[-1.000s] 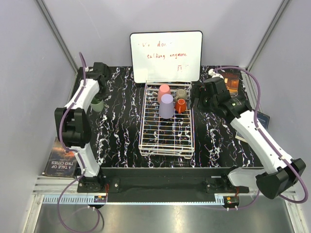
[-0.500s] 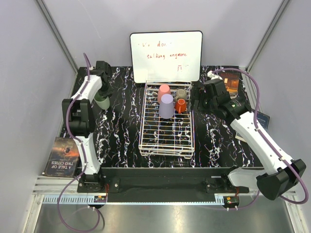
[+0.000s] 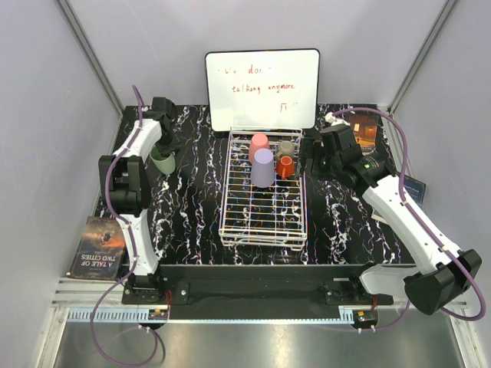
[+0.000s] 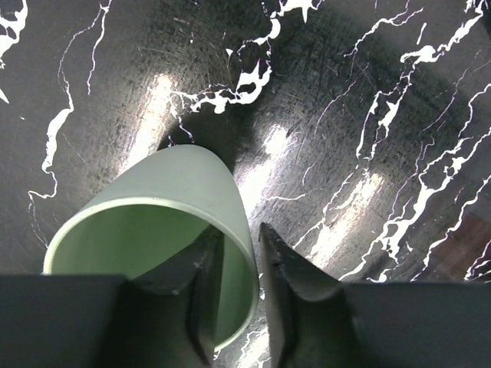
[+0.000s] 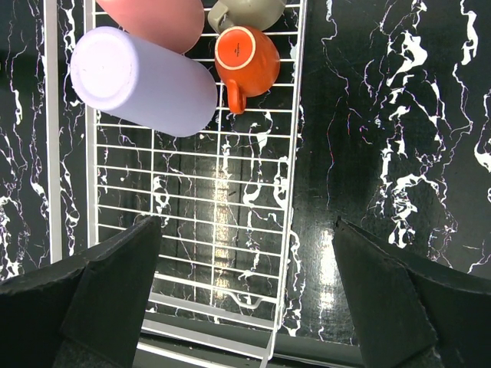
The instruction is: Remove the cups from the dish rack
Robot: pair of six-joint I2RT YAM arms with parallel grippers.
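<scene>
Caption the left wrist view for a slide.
Left gripper releases the pale green cup's rim, black marbled table beyond.

cups in dish rack point(image 3: 261, 218): 4 (pink cup point(image 3: 259, 143), lavender cup point(image 3: 263, 168), beige-grey cup point(image 3: 286, 146), orange cup point(image 3: 285, 165))
cups outside it: 1 (green cup point(image 3: 163, 160))
dish rack: 1
whiteboard point(image 3: 262, 88): 1

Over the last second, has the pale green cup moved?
Yes. The pale green cup, in the left end effector, shifted slightly right, toward the dish rack.
</scene>
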